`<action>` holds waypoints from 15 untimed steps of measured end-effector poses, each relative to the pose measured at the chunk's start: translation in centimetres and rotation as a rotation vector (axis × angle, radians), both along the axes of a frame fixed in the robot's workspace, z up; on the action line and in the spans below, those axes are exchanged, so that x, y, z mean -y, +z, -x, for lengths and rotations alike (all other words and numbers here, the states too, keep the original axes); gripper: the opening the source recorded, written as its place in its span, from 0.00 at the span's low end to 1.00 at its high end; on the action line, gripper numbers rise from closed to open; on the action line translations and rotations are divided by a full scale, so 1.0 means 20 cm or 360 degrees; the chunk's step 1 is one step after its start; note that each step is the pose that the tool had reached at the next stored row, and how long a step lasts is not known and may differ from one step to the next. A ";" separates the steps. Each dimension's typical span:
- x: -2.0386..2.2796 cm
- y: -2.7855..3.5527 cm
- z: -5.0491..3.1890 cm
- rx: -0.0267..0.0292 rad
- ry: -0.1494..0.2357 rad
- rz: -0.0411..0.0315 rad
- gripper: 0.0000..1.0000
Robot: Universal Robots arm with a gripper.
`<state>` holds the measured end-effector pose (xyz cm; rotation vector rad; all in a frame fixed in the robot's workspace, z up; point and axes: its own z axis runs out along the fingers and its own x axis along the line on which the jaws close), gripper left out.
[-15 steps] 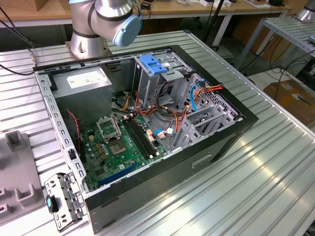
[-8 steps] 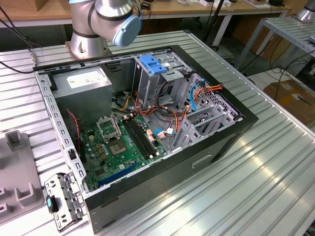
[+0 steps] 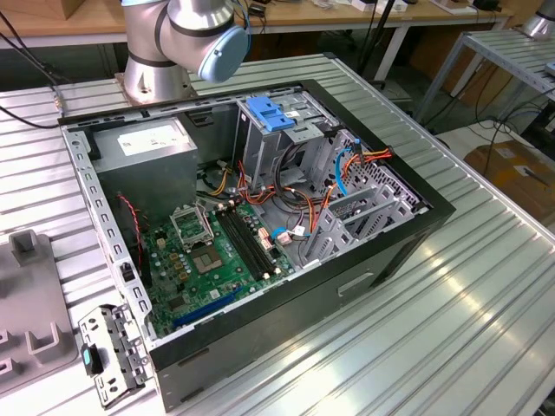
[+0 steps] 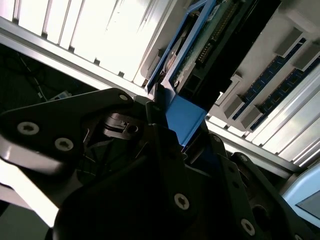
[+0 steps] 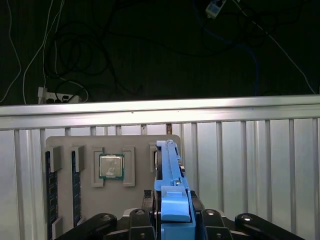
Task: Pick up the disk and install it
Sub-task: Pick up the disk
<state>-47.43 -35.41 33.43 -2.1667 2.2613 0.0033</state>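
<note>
The disk [image 5: 171,172] is gripped by the jaws, as both wrist views make plain: the dark jaws are closed on the near end of its blue carrier. In the first wrist view it is held edge-on in front of a grey tray [image 5: 140,145] set on the ribbed desk [image 5: 250,165]. A chip [image 5: 110,166] is seated in the tray, and memory sticks [image 5: 48,187] are slotted beside it. Whether the disk touches the tray cannot be told. In the second wrist view its green circuit board [image 4: 207,47] is turned to the camera, with the blue rail alongside.

In the exterior view, the open case [image 3: 434,208] is laid mid-desk with its motherboard [image 3: 217,251] exposed. A grey cage [image 3: 260,160] is seen at 12 o'clock inside the case, topped by a blue latch [image 3: 276,117]. The arm [image 3: 186,35] is mounted at 11 o'clock of the case. A loose bracket [image 3: 111,351] is laid flat at 8 o'clock.
</note>
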 end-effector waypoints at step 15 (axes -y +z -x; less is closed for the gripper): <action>0.000 0.008 -0.001 0.00026 0.0000 0.0025 0.37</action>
